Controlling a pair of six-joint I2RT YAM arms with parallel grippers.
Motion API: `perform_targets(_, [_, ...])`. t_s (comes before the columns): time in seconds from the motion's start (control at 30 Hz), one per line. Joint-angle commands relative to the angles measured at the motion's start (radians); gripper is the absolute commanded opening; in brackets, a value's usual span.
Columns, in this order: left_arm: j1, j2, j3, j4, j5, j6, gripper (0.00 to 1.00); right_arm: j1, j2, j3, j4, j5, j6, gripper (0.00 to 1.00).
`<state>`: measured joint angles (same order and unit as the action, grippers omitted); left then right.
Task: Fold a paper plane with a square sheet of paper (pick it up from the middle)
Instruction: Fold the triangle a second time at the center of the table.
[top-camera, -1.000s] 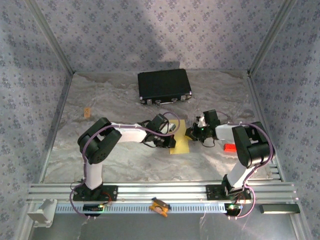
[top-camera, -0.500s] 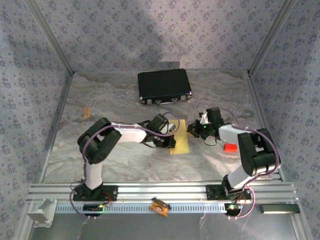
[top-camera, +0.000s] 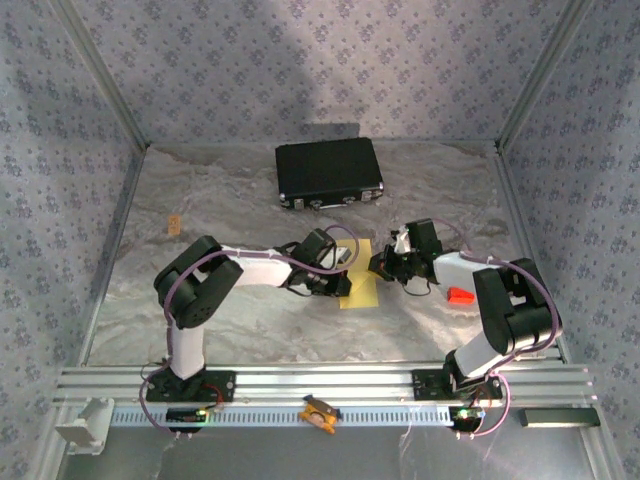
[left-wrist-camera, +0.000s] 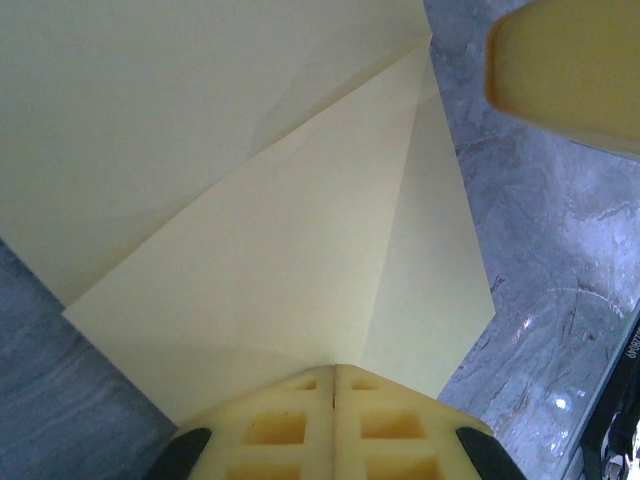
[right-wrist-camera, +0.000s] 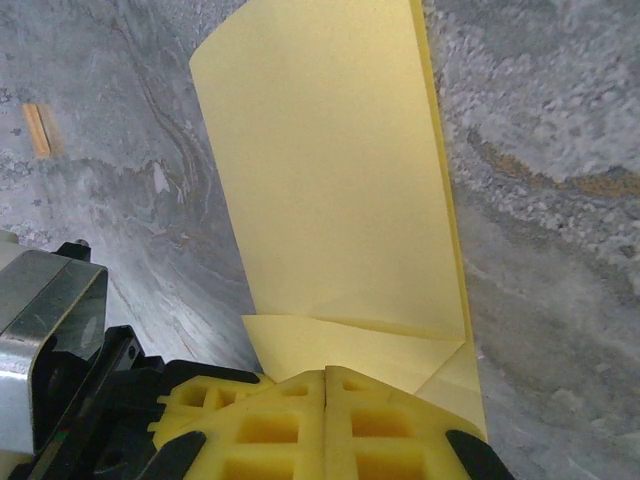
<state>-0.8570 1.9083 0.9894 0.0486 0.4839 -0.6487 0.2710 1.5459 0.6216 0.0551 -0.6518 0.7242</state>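
Right fingers (right-wrist-camera: 300, 400) back nearer the square sheet of paper (top-camera: 362, 290), left fingers (left-wrist-camera: 305, 405) on it, both pairs clenched

There were two claws, the left gripper (top-camera: 345, 278) and the right gripper (top-camera: 383, 266), with one yellow sheet of paper (top-camera: 362, 292) between them. One black case (top-camera: 329, 172) lay beyond both. One red block (top-camera: 460, 295) sat right of the right claw, and one tan clip (top-camera: 173, 225) far left of the left claw.
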Motion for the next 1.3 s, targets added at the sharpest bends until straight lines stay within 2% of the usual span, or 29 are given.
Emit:
perform_targets(0.0, [-0.004,0.024,-0.058,-0.075,-0.031,-0.012,0.04,0.006,0.020,0.009,-0.011,-0.047,0.001,0.02])
perform_targets(0.3, [-0.004,-0.001,-0.111,-0.036,-0.044,-0.048,0.04,0.019,0.013,0.031,-0.099,-0.039,-0.023,0.02])
perform_targets(0.83, [-0.004,-0.006,-0.075,-0.092,-0.049,-0.005,0.04,0.019,-0.001,0.037,-0.095,-0.011,-0.025,0.01])
perform_targets(1.27, [-0.004,0.005,-0.070,-0.077,-0.053,-0.006,0.04,0.088,0.095,0.093,-0.076,-0.040,-0.031,0.00])
